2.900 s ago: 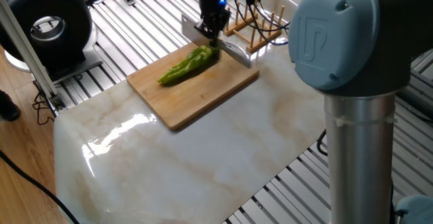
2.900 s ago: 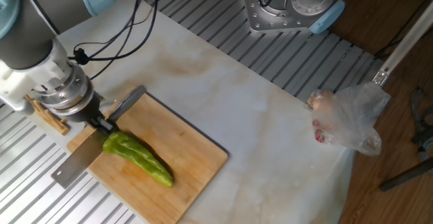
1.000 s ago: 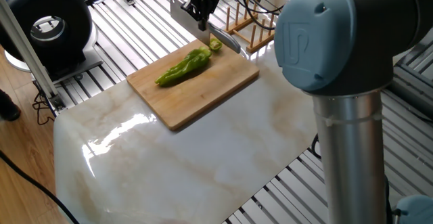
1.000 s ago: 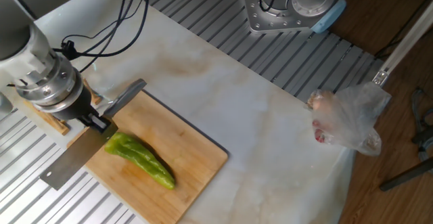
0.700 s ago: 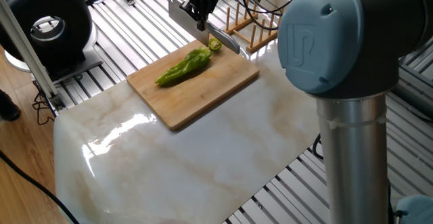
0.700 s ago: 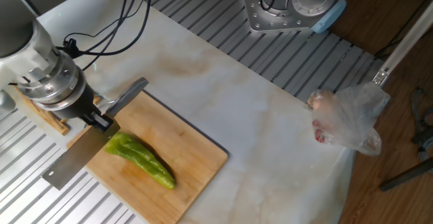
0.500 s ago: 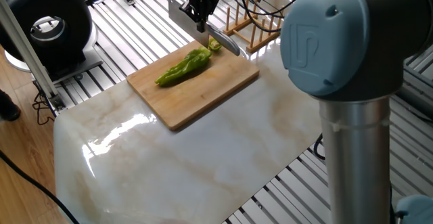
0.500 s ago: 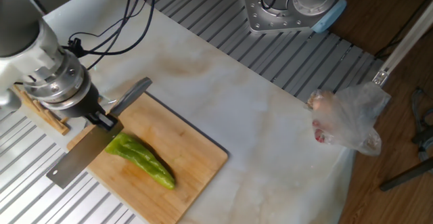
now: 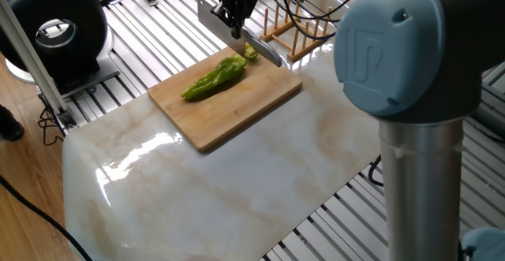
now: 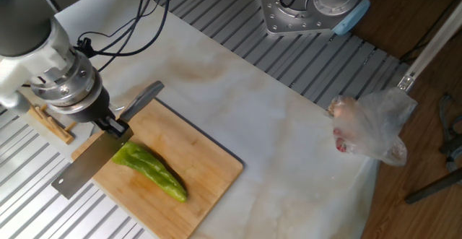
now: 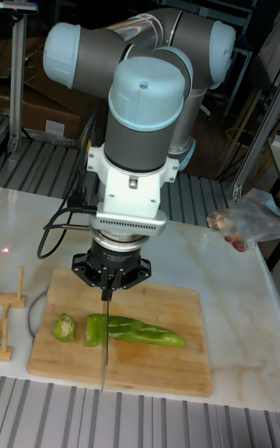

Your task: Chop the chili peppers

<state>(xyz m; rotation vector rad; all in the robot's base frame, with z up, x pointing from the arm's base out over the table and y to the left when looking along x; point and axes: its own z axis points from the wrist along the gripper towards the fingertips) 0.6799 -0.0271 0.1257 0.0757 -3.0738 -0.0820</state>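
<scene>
A: Knife (image 10: 86, 168) is up off the pepper (image 11: 144, 331) now. A few secs ago the blade was pressed down on the stem end, and since then one chunk has split off.

B: Yep, the cut piece (image 11: 64, 327) lies by itself on the cutting board (image 9: 237, 115), just beside the main body w/ a small gap between. In the tall view the blade hangs edge-on over the pepper a bit further in from the fresh cut end.

A: The pincer (image 11: 106, 286)?

B: Clamped on the top of the blade right by the handle (image 10: 141, 100), handle sticking out one side and blade the other. In the last half sec the tool has crept a little toward the pepper again.

A: So first cut done, second one lining up?

B: That's my read. Only one piece off so far, and most of the pepper is whole, lying along the board w/ its thin tip pointing away from the knife. Early days for the chopping.

A: Anything else on the tabletop (image 9: 197, 198)?

B: Wooden rack (image 9: 304, 28) right behind the board, and a plastic bag (image 10: 372, 127) w/ sthg reddish in it at the far edge, well apart. Neither is in the way.

A: Risk?

B: Pepper's loose and nothing holds it, so I'd guess it could roll or skid under the next press.
</scene>
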